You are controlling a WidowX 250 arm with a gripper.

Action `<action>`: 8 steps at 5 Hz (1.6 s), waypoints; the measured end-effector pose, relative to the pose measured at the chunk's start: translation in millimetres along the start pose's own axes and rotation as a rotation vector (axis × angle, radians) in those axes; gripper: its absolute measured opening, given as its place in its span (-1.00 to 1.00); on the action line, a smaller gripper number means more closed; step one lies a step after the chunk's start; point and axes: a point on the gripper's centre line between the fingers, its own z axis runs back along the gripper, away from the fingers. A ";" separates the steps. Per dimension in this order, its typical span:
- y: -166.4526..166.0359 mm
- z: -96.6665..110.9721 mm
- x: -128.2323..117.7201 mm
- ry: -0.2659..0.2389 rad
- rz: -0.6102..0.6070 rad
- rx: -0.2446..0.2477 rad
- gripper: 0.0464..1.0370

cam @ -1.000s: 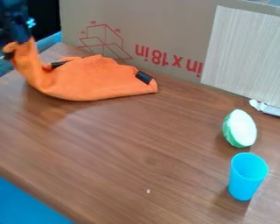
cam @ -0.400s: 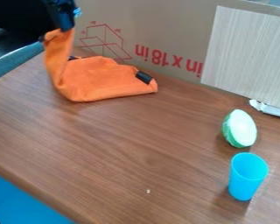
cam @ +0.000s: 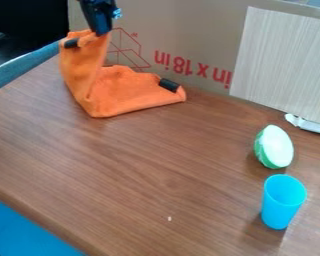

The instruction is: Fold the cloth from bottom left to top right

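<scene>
High at the upper left, the black gripper (cam: 104, 33) is shut on a raised part of the orange cloth (cam: 126, 92). From there the cloth hangs down as a steep sheet to a crease near the table surface. The rest lies on the table to the right of that crease, below the cardboard. One black patch shows on the lifted part at the left, another at the right end of the lying part.
A blue cup (cam: 281, 202) stands at the lower right, with a green and white rounded object (cam: 274, 147) just behind it. The cardboard wall (cam: 189, 45) runs along the back of the brown table (cam: 156, 175). A whitish panel (cam: 283, 65) leans there.
The gripper has moved right, carrying the held part of the cloth with it. The lifted sheet has swung right, and the lying part's right end has shifted slightly right.
</scene>
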 end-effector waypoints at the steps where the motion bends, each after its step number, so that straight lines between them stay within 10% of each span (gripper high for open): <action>1: -10.4 -0.4 11.3 -0.002 -0.020 0.015 -0.99; 5: -13.9 -75.4 43.0 0.126 -0.130 -0.024 -0.99; 8: -30.5 -89.0 73.3 -0.050 -0.381 -0.038 -0.94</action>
